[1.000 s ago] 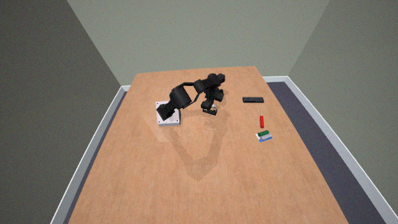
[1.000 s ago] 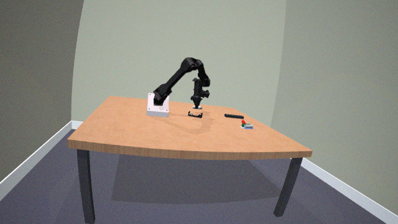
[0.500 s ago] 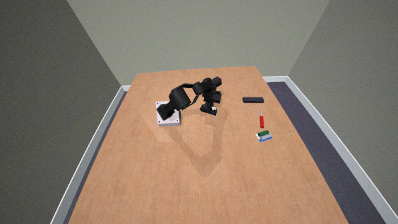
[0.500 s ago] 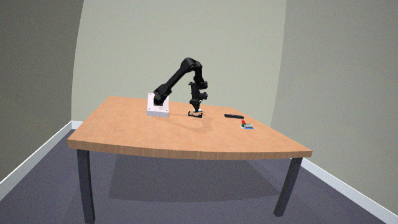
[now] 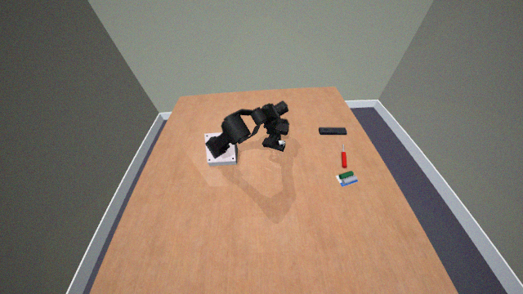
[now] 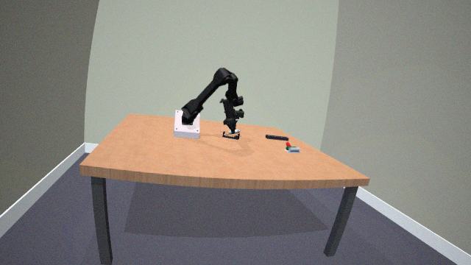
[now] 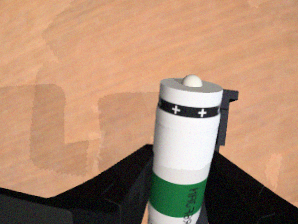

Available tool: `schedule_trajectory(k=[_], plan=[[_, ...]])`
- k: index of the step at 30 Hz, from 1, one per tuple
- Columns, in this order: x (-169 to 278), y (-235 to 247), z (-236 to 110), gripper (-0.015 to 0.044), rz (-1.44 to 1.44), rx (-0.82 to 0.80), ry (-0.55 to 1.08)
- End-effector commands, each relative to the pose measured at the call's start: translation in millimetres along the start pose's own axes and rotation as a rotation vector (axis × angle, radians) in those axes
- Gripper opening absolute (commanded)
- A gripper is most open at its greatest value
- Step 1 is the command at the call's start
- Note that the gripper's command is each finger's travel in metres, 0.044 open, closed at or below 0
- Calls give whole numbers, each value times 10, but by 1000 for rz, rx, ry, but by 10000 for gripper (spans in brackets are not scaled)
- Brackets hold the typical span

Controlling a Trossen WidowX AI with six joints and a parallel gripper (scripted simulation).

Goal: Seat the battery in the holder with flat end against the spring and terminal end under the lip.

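My gripper (image 7: 180, 156) (image 5: 279, 143) (image 6: 232, 129) is shut on the battery (image 7: 182, 143) (image 5: 281, 142) (image 6: 235, 131), a white cylinder with a green band and a black ring of plus marks near its nub. The battery is low over the black holder (image 7: 226, 112) (image 6: 230, 137), lined up along it. I cannot tell whether the battery touches the holder floor. Most of the holder is hidden under the battery and fingers.
The arm's white base (image 5: 222, 159) (image 6: 186, 129) stands left of the holder. To the right on the table lie a black bar (image 5: 332, 131) (image 6: 277, 137), a red screwdriver (image 5: 344, 158) (image 6: 288, 143) and a green battery on a white-blue card (image 5: 346, 178) (image 6: 293, 149).
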State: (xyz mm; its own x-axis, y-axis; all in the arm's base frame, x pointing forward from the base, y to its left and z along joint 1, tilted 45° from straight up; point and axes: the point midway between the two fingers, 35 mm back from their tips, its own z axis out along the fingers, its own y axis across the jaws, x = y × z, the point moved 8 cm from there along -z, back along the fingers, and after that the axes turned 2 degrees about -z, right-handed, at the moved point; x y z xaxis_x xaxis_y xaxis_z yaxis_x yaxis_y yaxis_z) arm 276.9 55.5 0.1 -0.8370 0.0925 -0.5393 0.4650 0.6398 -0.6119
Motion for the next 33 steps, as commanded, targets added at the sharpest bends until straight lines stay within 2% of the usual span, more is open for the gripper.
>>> schedule_trajectory(k=[1,23,33], plan=[[40,-1,17,76,-8,5,-27],[227,-46,69,76,-11,1,-160],[324,-52,60,76,-12,-5,-167]])
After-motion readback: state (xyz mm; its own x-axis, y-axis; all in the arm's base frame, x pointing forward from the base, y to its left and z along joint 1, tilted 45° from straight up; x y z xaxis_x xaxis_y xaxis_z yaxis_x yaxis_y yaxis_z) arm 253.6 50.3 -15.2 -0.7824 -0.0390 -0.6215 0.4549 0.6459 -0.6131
